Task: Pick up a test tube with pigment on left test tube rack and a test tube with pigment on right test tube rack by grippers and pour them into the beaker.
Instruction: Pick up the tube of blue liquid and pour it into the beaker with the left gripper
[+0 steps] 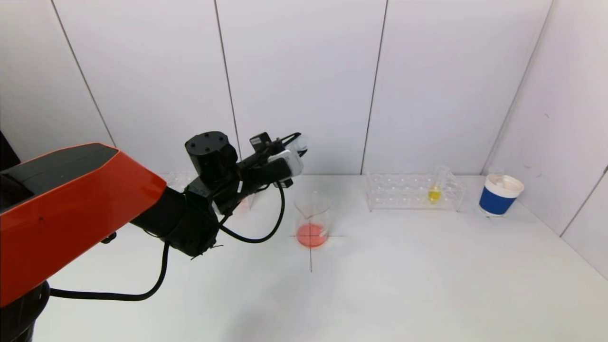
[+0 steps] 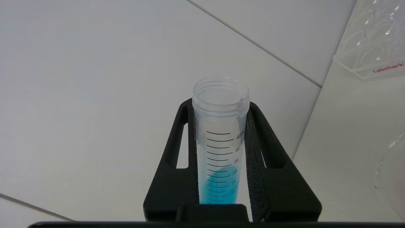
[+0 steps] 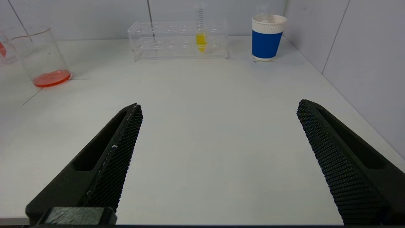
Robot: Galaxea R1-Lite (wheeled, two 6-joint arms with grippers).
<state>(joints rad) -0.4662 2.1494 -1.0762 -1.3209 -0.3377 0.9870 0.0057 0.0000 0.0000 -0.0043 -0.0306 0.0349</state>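
white table [image 1: 403, 285]; left gripper [image 2: 221, 126] clamps blue tube [image 2: 220, 152].

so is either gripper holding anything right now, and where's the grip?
Left gripper holds a test tube with blue pigment, pads clamped on its graduated barrel below the open mouth. Right gripper is open, holding nothing.

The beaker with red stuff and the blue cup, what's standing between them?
Between the beaker and blue cup stands the clear right rack, holding one yellow tube, seen in the head view.
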